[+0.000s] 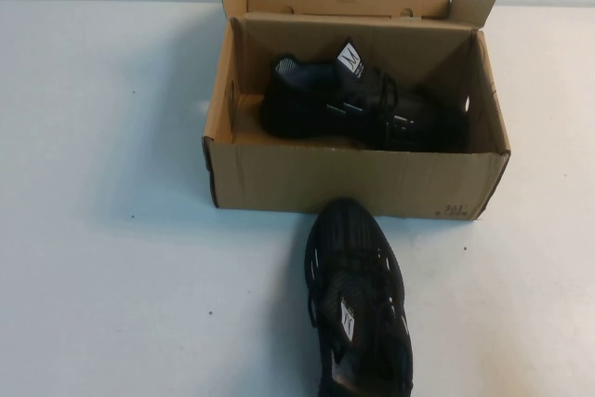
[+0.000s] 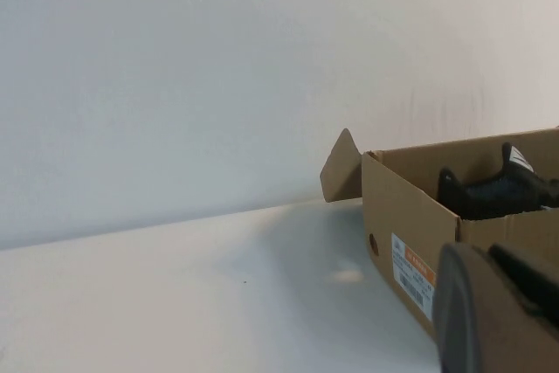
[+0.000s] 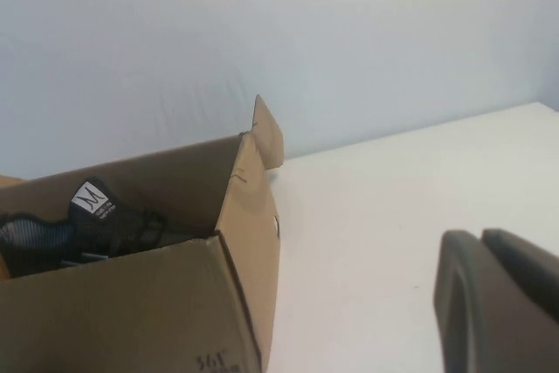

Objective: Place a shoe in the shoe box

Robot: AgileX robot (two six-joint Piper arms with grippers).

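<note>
The brown cardboard shoe box [image 1: 353, 183] stands open at the table's far middle, lid flap folded back. One black mesh shoe [image 1: 358, 104] with a white tongue tag lies inside it, lengthwise. The second, identical shoe [image 1: 358, 309] lies on the table in front of the box, toe against the front wall. Neither arm shows in the high view. My left gripper [image 2: 485, 251] is shut and empty, raised beside the box's left end [image 2: 402, 233]. My right gripper [image 3: 480, 235] is shut and empty, off the box's right end [image 3: 253, 242]. The boxed shoe shows in both wrist views [image 2: 493, 194] [image 3: 87, 220].
The white table [image 1: 112, 230] spreads to the left and right of the box, with a pale wall behind. A white and orange label [image 2: 412, 272] is on the box's left end wall.
</note>
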